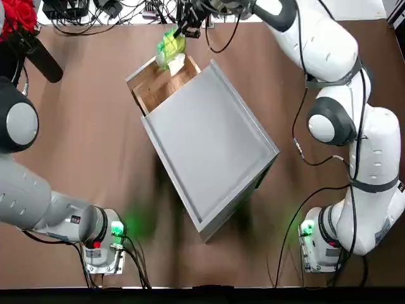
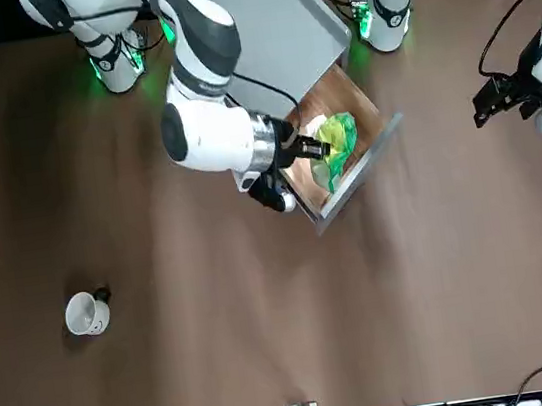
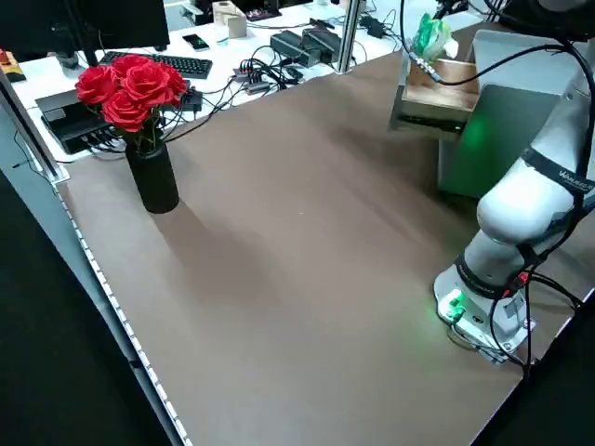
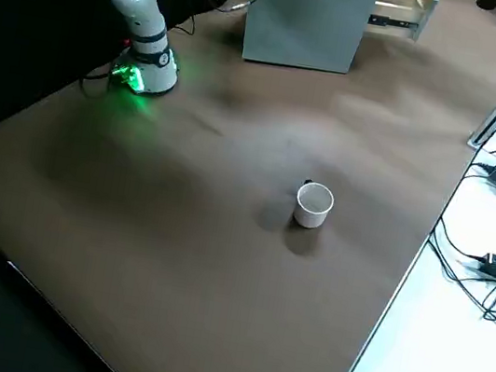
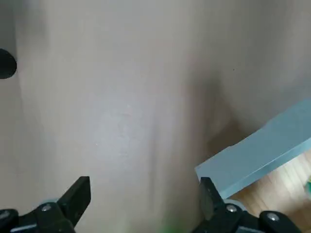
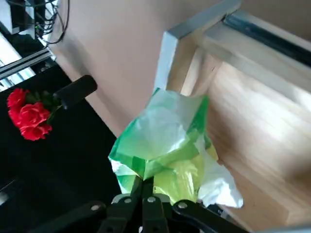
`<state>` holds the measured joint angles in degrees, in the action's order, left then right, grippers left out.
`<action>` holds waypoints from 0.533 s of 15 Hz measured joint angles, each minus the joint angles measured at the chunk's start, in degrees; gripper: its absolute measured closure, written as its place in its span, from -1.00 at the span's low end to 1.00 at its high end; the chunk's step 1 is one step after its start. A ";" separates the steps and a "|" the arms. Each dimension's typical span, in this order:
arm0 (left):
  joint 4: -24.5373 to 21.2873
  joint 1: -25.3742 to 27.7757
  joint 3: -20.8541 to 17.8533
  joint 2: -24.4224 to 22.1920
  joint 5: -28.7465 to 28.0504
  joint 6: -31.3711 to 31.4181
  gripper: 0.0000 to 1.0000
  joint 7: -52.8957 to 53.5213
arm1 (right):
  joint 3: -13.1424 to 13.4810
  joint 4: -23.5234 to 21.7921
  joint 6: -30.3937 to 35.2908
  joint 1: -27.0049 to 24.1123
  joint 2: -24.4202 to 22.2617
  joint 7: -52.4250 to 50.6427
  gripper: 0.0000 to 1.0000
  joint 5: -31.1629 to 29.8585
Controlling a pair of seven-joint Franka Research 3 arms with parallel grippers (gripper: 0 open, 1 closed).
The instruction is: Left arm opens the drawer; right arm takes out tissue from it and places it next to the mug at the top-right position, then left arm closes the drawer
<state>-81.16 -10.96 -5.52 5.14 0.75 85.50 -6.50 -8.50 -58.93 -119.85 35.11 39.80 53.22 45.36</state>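
Observation:
The drawer [image 1: 163, 79] stands pulled out of the grey cabinet [image 1: 209, 149], its wooden floor showing. My right gripper [image 6: 146, 195] is shut on the green and yellow tissue [image 6: 163, 143], holding it just above the drawer's front end; the tissue [image 2: 336, 141] also shows in the front view and the tissue [image 1: 169, 44] in the top view. The white mug [image 2: 87, 313] stands alone far from the cabinet on the robot's right side. My left gripper [image 5: 144, 189] is open over bare table beside the drawer front [image 5: 257, 155], holding nothing.
A black vase of red roses [image 3: 139, 121] stands at the table's far left corner. Cables and desk gear lie beyond the far edge [image 1: 126, 16]. Wide bare table surrounds the mug [image 4: 313, 204].

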 joint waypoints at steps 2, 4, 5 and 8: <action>-0.03 0.00 0.01 0.23 0.00 0.00 -0.99 0.00 | -0.01 0.01 1.24 -0.74 -1.43 0.11 0.98 0.97; -0.04 0.00 0.02 0.85 0.01 0.00 -0.99 0.00 | -0.01 0.01 2.43 -2.04 -2.48 0.17 0.98 1.27; -0.05 0.00 0.03 1.61 0.01 0.04 -0.98 0.02 | 0.01 0.01 4.29 -4.01 -3.36 0.17 0.98 1.30; -0.05 -0.01 0.08 2.42 0.02 0.63 -0.65 0.00 | 0.11 0.68 8.71 -8.18 -4.29 0.06 0.98 1.30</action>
<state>-81.21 -10.97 -5.43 7.56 0.77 86.13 -6.50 -8.39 -58.25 -111.14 26.94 35.51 53.28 46.66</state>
